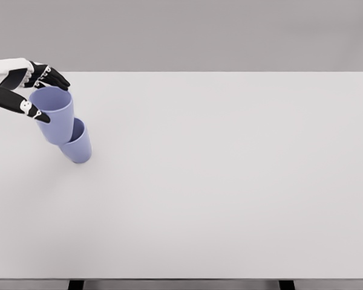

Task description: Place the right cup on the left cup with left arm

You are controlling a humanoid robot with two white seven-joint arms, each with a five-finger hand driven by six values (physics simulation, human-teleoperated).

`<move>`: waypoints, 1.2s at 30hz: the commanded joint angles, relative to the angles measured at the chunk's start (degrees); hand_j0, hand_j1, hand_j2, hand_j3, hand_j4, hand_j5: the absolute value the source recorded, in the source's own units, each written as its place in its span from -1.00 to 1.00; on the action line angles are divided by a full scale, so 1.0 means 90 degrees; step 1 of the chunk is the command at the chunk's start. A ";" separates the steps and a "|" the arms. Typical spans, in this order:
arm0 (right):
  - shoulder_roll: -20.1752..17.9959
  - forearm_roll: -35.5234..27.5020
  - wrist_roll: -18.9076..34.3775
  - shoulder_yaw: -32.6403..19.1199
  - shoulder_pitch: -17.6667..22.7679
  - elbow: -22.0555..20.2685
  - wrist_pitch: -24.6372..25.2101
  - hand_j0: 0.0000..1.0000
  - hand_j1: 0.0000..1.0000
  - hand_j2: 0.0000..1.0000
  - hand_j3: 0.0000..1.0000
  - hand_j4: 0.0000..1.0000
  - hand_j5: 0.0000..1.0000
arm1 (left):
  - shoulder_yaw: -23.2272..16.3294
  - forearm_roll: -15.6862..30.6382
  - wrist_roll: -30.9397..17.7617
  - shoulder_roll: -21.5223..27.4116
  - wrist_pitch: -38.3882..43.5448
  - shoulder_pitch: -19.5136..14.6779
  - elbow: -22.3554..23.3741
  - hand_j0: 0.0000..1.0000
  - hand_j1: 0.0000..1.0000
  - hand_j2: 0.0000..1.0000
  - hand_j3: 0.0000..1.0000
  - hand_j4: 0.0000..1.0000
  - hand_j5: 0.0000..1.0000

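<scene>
Tabletop of plain white (230,193) fills the near ground. Towards its far left stands a lower lavender plastic cup (80,148), and an upper lavender plastic cup (53,115) is tilted above and to the left of its mouth. Behind that, the black-fingered left hand (30,90) brackets the upper cup's rim, fingers spread to either side; whether they press it I cannot tell.

Two lavender-blue cups (60,124), a white table (230,181), and black fingers (51,75) with white joints.
</scene>
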 commanded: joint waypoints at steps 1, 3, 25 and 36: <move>-0.0001 -0.0001 0.0000 0.0000 0.0000 0.0001 0.0000 1.00 1.00 1.00 1.00 1.00 1.00 | 0.0027 0.0019 0.0001 -0.0001 -0.0005 0.0000 -0.0002 0.32 0.32 0.32 0.32 0.32 0.32; -0.0001 -0.0001 0.0000 0.0000 0.0000 0.0001 0.0000 1.00 1.00 1.00 1.00 1.00 1.00 | 0.0037 0.0019 0.0001 -0.0001 -0.0005 0.0000 -0.0002 0.32 0.32 0.32 0.32 0.32 0.32; -0.0001 -0.0001 0.0000 0.0000 0.0000 0.0001 0.0000 1.00 1.00 1.00 1.00 1.00 1.00 | 0.0095 -0.0010 0.0001 -0.0343 -0.0005 -0.0020 0.0077 0.32 0.32 0.32 0.32 0.32 0.32; -0.0001 -0.0001 0.0000 0.0000 0.0000 0.0001 0.0000 1.00 1.00 1.00 1.00 1.00 1.00 | 0.0105 -0.0030 0.0001 -0.0352 -0.0015 0.0000 0.0282 0.32 0.32 0.32 0.32 0.32 0.32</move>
